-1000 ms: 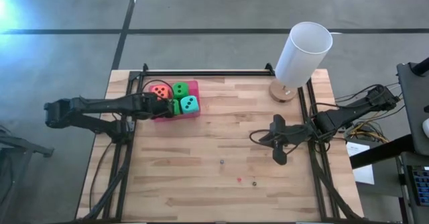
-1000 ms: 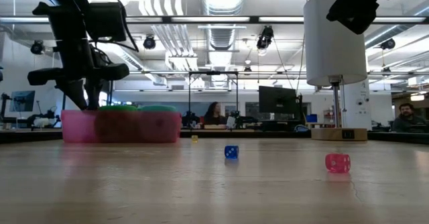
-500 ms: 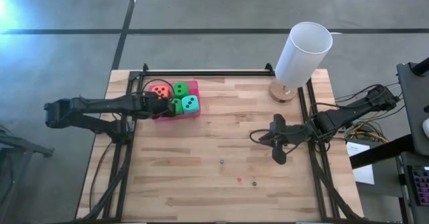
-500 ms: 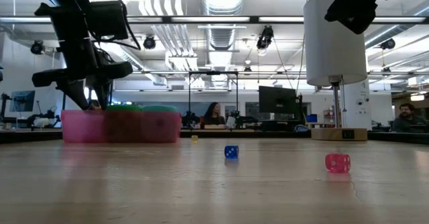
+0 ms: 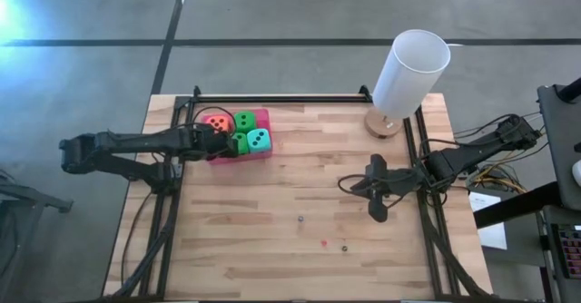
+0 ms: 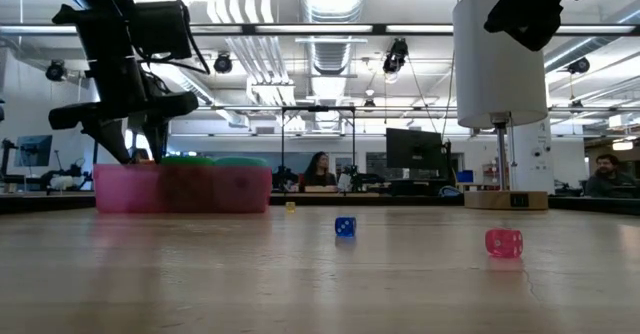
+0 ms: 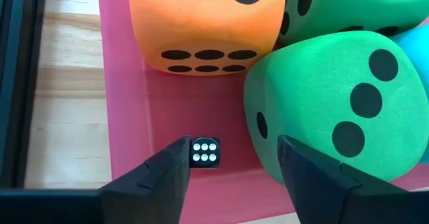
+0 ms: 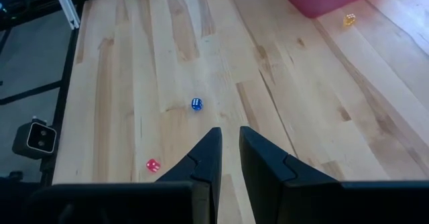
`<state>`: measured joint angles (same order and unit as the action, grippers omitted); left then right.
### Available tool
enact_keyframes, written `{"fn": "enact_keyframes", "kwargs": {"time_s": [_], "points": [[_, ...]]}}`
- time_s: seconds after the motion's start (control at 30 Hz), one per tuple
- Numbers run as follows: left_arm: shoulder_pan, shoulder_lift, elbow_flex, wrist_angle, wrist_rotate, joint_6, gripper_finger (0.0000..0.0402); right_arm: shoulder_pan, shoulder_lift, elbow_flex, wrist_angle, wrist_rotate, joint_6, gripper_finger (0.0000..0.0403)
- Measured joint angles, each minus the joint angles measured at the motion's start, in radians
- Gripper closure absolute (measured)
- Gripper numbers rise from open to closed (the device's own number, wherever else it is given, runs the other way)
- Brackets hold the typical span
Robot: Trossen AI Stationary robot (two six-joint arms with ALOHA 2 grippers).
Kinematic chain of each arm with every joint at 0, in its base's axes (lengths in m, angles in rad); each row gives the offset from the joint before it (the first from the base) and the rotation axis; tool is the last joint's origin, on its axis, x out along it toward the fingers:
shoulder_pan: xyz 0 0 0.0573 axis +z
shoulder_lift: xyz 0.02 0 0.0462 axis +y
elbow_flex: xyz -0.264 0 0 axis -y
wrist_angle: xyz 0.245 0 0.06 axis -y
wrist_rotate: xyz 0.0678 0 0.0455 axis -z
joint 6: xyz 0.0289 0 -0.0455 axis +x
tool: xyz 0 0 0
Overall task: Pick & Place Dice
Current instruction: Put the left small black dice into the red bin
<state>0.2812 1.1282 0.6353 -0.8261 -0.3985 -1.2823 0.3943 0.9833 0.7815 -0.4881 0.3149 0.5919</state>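
A pink tray (image 5: 263, 115) at the table's far left holds several big foam dice: an orange one (image 7: 201, 23), two green ones (image 7: 328, 110) (image 5: 244, 120) and a teal one (image 5: 259, 140). My left gripper (image 7: 234, 150) hangs open over the tray's near left corner, slanting down. A tiny black die (image 7: 205, 151) lies on the tray floor between its fingertips, close to one of them. Small blue (image 8: 196, 104) and red (image 8: 153, 165) dice lie on the bare wood. My right gripper (image 8: 228, 133) is slightly open, empty and raised over the table's right side. My left gripper stands open around the tiny black die (image 7: 201, 158), which lies flat on the tray floor. One fingertip (image 7: 179, 158) shows right against the die's side. Whether it touches the die, I cannot tell.
A tall white cylinder on a round wooden base (image 5: 408, 72) stands at the far right. A tiny yellow die (image 8: 348, 20) lies beside the tray, and a dark one (image 5: 344, 247) near the front. Black rails (image 5: 272, 97) frame the tabletop. People sit in the room behind (image 6: 320, 169).
In the low view my left gripper's fingers have spread wider apart while it stays above the tray. The tray has shifted very slightly. The right arm has kept still.
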Motion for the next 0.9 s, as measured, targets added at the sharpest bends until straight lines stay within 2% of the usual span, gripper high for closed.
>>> {"fn": "enact_keyframes", "kwargs": {"time_s": [0.53,0.9], "points": [[0.016,-0.001,0.024,-0.001,0.000,0.002,0.0160,0.000,0.000,0.000,-0.001,0.001,0.011,0.0351],[0.031,-0.001,0.029,-0.002,0.000,0.002,0.0180,0.000,0.000,0.000,-0.001,0.000,0.009,0.0351]]}}
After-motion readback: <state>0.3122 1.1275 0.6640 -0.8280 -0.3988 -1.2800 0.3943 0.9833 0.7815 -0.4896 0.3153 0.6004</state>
